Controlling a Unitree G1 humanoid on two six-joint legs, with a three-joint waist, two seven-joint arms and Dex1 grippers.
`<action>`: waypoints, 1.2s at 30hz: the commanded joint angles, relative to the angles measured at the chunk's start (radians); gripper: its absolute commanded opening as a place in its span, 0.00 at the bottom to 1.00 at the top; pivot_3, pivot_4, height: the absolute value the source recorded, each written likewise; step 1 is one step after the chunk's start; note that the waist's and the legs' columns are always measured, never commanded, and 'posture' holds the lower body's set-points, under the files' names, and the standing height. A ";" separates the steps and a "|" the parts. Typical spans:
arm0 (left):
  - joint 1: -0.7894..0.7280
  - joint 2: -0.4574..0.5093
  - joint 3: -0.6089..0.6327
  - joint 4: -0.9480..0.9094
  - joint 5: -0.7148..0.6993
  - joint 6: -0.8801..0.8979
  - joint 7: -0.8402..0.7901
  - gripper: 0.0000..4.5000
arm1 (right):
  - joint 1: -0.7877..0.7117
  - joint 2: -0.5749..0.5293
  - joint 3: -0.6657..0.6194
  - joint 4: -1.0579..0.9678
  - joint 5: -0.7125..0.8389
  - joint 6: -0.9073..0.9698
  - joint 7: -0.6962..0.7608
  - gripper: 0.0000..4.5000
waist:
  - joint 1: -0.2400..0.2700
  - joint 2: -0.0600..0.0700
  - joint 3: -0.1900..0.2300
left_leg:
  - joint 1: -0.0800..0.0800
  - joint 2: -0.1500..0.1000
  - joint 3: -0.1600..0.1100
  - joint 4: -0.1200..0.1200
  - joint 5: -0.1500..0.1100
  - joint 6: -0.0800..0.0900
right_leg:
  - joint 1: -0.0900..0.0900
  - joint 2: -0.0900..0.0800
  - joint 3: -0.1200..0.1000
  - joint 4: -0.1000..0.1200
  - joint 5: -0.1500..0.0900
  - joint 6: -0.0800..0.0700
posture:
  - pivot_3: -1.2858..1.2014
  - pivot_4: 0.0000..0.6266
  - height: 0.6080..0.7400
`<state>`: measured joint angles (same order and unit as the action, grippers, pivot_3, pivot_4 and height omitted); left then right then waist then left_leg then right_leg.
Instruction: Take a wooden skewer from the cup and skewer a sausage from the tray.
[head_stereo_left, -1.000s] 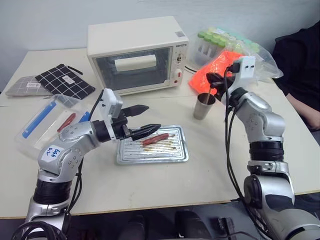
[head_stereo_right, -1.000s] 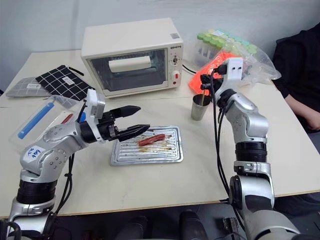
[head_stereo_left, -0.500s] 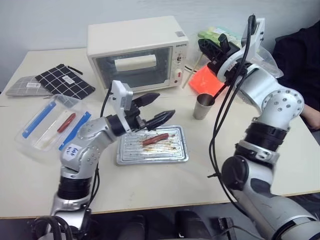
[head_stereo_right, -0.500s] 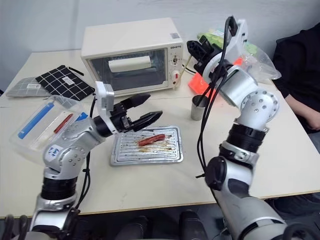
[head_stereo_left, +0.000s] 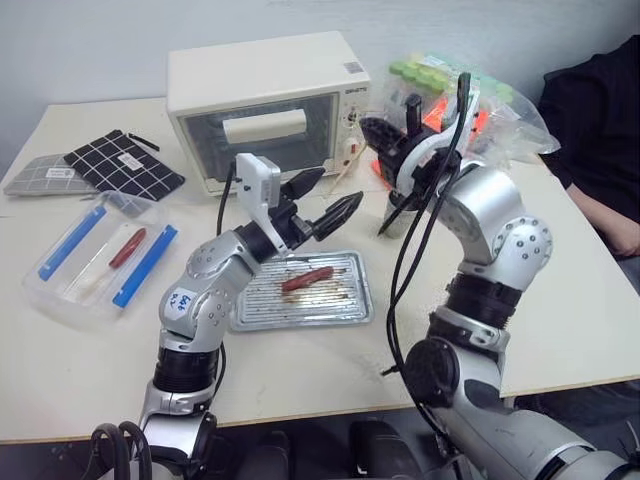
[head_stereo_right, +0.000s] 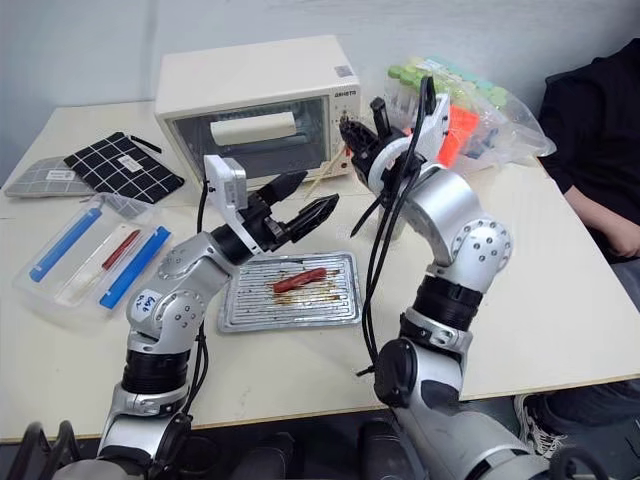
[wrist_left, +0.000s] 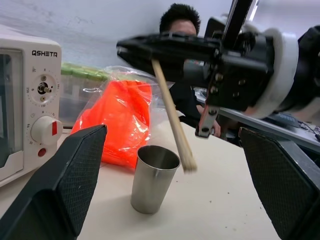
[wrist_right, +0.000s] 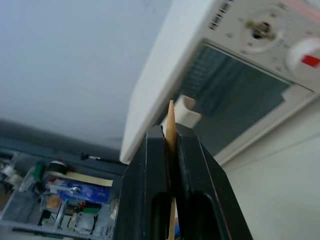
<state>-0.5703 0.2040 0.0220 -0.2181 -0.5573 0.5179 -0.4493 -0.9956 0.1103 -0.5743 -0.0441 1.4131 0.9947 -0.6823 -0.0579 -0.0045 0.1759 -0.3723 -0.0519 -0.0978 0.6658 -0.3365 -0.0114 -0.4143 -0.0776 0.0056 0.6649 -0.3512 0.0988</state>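
Counter (head_stereo_left: 560, 300) from the head: right gripper (head_stereo_left: 375, 135) has lifted clear of the cup (wrist_left: 152, 177), fingers clamped on the wooden skewer (wrist_left: 172, 117). Left gripper (head_stereo_left: 322, 200) fingers apart, closer in; sausage (head_stereo_left: 307, 278) waits on the tray (head_stereo_left: 350, 305). Handing the skewer to the left gripper comes next.

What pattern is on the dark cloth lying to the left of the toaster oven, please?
A white grid on black, on the dark cloth; clearest in the left eye view.
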 joint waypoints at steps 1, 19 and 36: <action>0.022 0.002 -0.002 -0.051 0.004 -0.003 0.007 0.96 | 0.024 0.020 0.062 -0.070 0.083 -0.062 -0.047 0.00 | -0.002 0.000 0.000 | 0.000 0.000 0.000 0.000 0.000 0.000 | 0.000 0.000 0.000 0.000 0.000 0.000 | 0.52 0.24 1.00; 0.033 -0.041 -0.015 -0.098 0.006 0.049 0.081 0.23 | 0.115 -0.036 0.218 -0.084 0.093 -0.206 -0.006 0.00 | 0.000 0.000 0.000 | 0.000 0.000 0.000 0.000 0.000 0.000 | 0.000 0.000 0.000 -0.001 0.000 0.000 | 0.52 0.24 1.00; -0.016 -0.101 0.021 -0.035 0.056 -0.013 0.156 0.01 | 0.138 -0.042 0.280 -0.100 0.107 -0.282 0.011 0.00 | 0.003 0.000 0.000 | 0.000 0.000 0.000 0.000 0.000 0.000 | 0.000 0.000 0.000 -0.001 0.000 0.000 | 0.52 0.24 1.00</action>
<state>-0.5502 0.1046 0.0186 -0.2273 -0.5078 0.5425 -0.3149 -0.8587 0.0677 -0.3113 -0.0922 1.5008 0.7183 -0.6839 -0.0547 -0.0044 0.1758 -0.3723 -0.0519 -0.0977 0.6654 -0.3365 -0.0113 -0.4141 -0.0775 0.0057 0.6634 -0.3512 0.0988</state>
